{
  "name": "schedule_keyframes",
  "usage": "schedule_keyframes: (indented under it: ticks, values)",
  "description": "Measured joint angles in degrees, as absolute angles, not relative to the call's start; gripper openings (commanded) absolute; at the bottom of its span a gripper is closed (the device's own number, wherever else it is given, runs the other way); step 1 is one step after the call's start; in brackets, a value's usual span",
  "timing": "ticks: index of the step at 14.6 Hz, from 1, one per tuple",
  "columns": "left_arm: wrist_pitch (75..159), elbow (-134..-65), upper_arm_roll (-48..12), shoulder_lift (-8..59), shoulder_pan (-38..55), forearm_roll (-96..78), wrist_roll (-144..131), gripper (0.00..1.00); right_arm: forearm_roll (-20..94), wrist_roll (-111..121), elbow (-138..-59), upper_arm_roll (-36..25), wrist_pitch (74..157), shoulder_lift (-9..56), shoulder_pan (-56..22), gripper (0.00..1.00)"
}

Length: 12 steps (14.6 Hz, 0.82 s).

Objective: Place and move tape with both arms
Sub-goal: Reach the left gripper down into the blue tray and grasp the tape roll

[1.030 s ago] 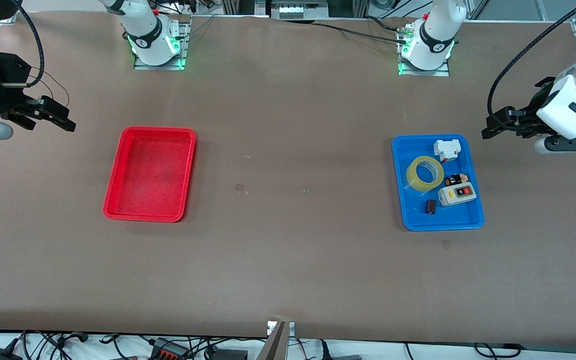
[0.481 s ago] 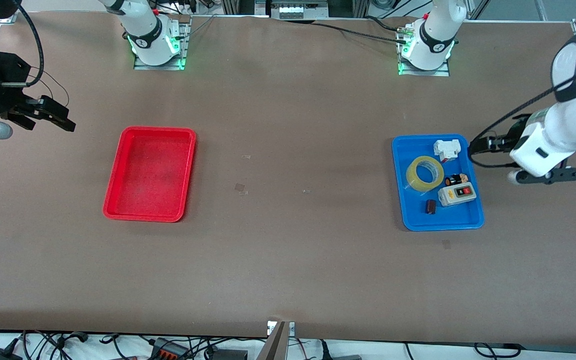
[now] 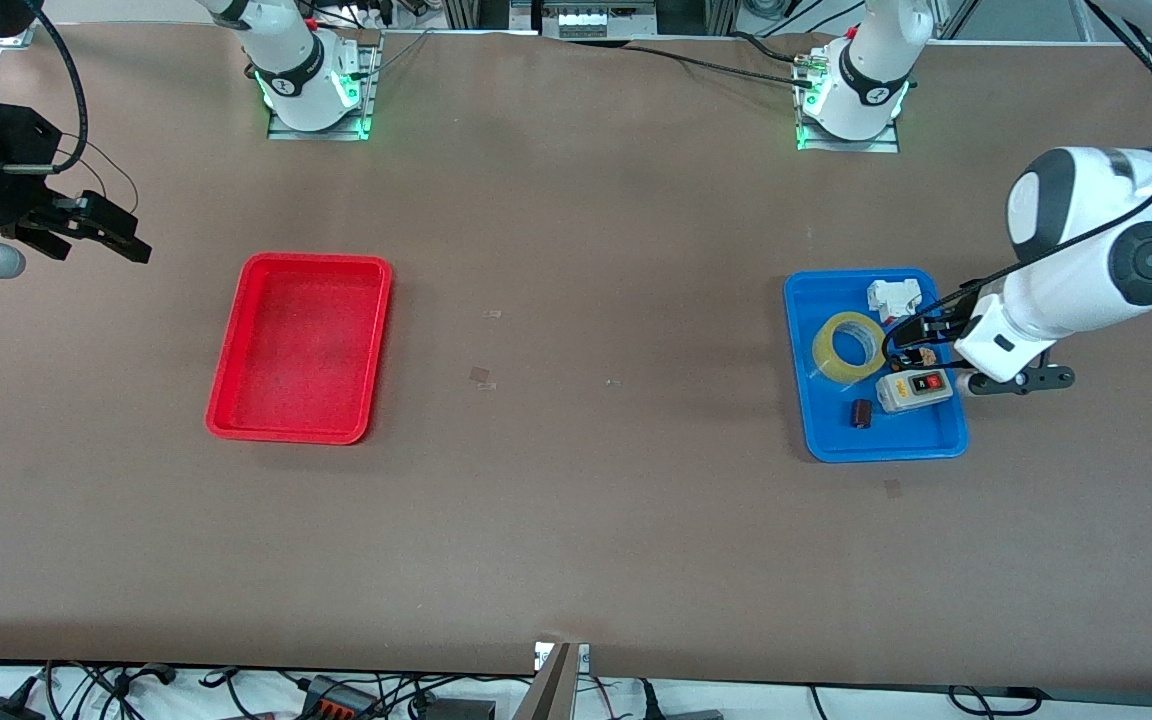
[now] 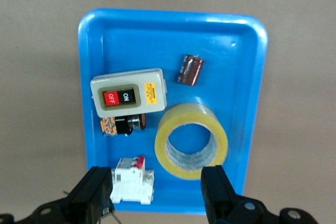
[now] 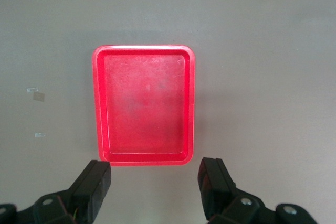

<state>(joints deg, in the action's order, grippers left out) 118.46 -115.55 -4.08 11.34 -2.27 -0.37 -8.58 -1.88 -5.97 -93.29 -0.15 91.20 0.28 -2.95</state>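
My left gripper (image 3: 911,338) is partly hidden by my own white arm in the front view, so only its dark tips show there. My left wrist view shows it better: the two fingers (image 4: 218,187) are spread wide and hold nothing. A second ago this gripper hung over the bare table beside the blue tray (image 3: 801,405). It has now come in over the tray, above the small things next to the tape (image 3: 849,347).

My right gripper (image 3: 101,235) has not moved. It waits over the table at the right arm's end, fingers wide, nothing in them.

The tape lies flat in the blue tray. With it are a grey switch box (image 3: 914,389) with red and black buttons, a white block (image 3: 893,298), a small dark piece (image 3: 862,412) and a little black and orange part (image 4: 122,125) that is hard to make out. The red tray (image 3: 301,430) holds nothing.
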Motion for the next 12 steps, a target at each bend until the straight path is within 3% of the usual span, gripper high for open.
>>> schedule_keyframes:
  ticks: [5, 12]
  values:
    - [133.63, -128.23, -4.12, 10.94, -2.4, -0.37, -8.58, 1.0, -1.88, -5.97, -93.3, -0.15, 91.17, 0.28, -2.95, 0.98]
    - [137.35, -130.69, -4.15, 14.28, -2.38, -0.37, -8.58, 1.0, -1.88, -5.97, -93.31, -0.15, 91.13, 0.28, -2.95, 0.98]
